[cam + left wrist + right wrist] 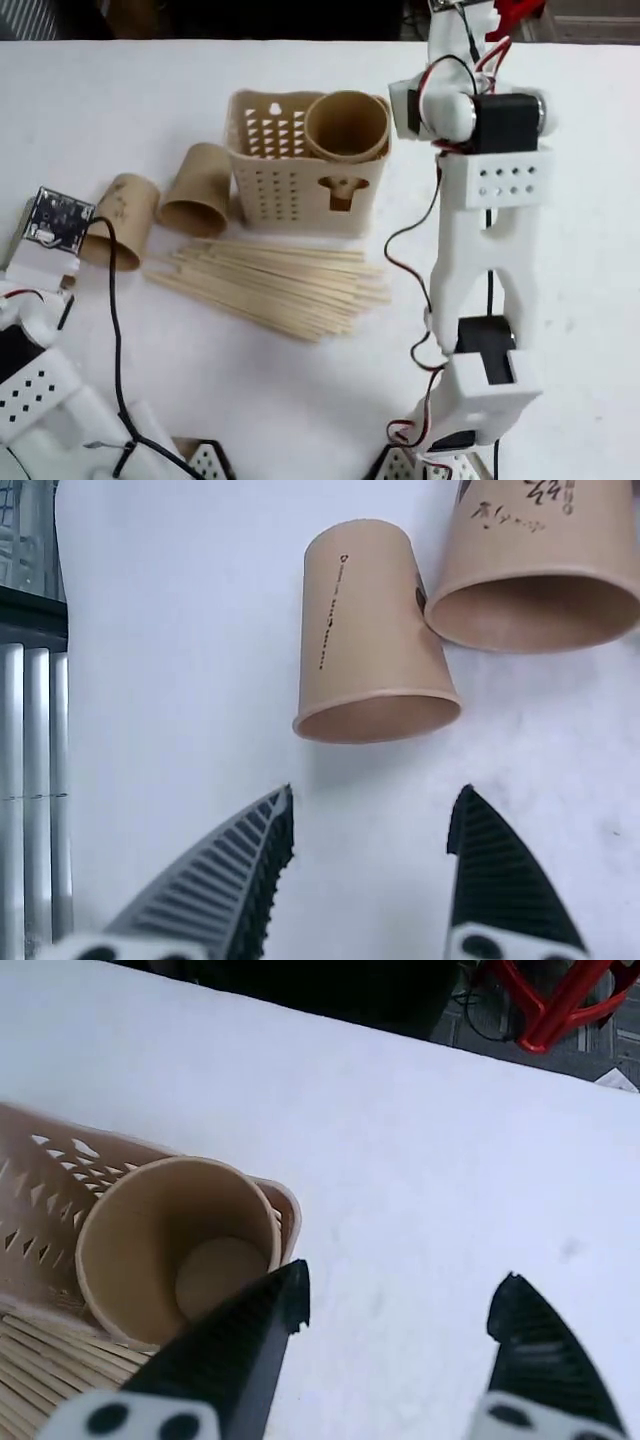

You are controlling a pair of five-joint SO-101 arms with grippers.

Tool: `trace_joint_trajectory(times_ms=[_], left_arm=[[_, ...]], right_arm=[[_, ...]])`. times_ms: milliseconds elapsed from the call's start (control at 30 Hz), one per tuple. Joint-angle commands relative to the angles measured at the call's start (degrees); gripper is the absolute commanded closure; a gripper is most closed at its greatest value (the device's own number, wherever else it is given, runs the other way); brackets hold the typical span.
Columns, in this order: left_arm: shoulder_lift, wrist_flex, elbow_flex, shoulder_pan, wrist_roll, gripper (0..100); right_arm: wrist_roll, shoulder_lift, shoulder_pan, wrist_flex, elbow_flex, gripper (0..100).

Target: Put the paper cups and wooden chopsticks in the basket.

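- High view: the basket point(300, 190) stands mid-desk point(150, 100), with a stowed cup point(347, 125) upright at its end nearer the right arm.
- An outer cup point(125, 215) and a middle cup point(200, 188) lie on their sides beside the basket's other end.
- The chopsticks point(280, 280) lie in a loose heap just in front of the basket, none inside it.
- Left wrist view: the left tool point(370, 810) is spread wide with nothing in it, its tips just short of the outer cup's point(365, 630) mouth.
- The middle cup point(535, 560) appears to touch that cup's side.
- The step looks like picking up the outer cup. The jaws should straddle its wall near the rim and squeeze lightly, since paper buckles. A cup lying down may also roll or nudge its neighbour.
- Right wrist view: the right tool point(400, 1295) is wide apart and empty, above bare desk beside the stowed cup's end of the basket.
- The desk is plain white and looks smooth, so things could slide on it. Beyond its far edge are a dark floor and a red stool point(570, 990).
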State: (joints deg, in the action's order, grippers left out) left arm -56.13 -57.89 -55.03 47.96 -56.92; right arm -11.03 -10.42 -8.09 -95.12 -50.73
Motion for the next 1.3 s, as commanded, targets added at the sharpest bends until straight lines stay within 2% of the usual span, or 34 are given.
trace_joint_trajectory(times_ms=[0, 167, 200, 267, 400, 567, 700, 800, 933, 1100, 1267], left_arm=[[-1.01, 2.2, 1.05, 0.04, 1.32, 74], [-0.57, 2.02, 9.41, 5.32, 6.33, 74], [-0.57, 1.14, 11.08, 6.46, 5.98, 74], [-0.57, 0.62, 13.01, 8.66, 4.31, 74], [-0.57, 4.57, 12.04, 12.62, -2.64, 74], [-0.57, 16.79, 0.44, 11.74, -12.92, 74], [-0.57, 28.48, -8.88, 8.57, -14.86, 71], [-0.57, 33.05, -11.69, 6.46, -14.95, 71], [-0.48, 34.02, -12.57, 3.12, -14.77, 71], [-0.48, 34.11, -12.48, 1.36, -14.95, 71], [-0.04, 34.11, -12.66, 1.54, -18.02, 71]], right_arm=[[-0.79, 1.1, 1.71, -2.33, -2.64, 72.4], [-0.79, 12.18, 6.2, -3.47, 3.43, 97.6], [-0.79, 14.9, 6.9, -3.47, 7.12, 98.8], [-1.32, 20.79, 8.04, -3.3, 15.56, 96.1], [-8.62, 34.15, 8.75, 1.71, 36.92, 98.1], [-15.03, 54.02, 8.75, 16.92, 70.95, 97.7], [-19.34, 66.33, 8.84, 24.4, 92.13, 97.7], [-21.71, 72.13, 8.92, 25.54, 101.1, 97.7], [-23.56, 76.7, 9.01, 25.63, 108.22, 97.7], [-23.21, 81.36, 9.1, 25.36, 114.9, 97.7], [-19.08, 85.93, 13.49, 25.71, 119.91, 97.7]])
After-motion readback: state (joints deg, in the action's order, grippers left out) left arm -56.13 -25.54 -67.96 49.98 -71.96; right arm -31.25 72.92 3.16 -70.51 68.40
